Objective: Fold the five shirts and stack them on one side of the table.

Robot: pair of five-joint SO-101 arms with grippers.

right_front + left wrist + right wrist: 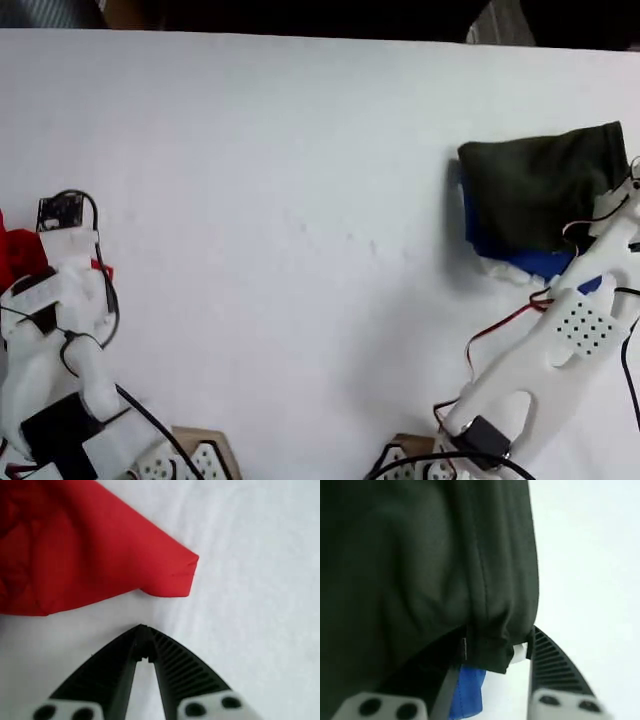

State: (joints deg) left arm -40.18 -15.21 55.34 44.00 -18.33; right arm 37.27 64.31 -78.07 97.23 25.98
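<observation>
While L gripper sits clenched on nothing, tips just beside the red shirt at far left of frame, R gripper is spread wide w/ jaws either side of the dark green shirt hem, atop blue shirt, mid-right edge.

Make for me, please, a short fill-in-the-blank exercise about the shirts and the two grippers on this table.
1. In the stack, directly under the dark green shirt lies a ____ shirt.
2. The shirt just ahead of the left gripper is ____.
3. The left gripper is shut and holds ____.
4. The right gripper is open, with a hem of the ____ shirt between its fingers.

Missing words: blue; red; nothing; dark green
</observation>
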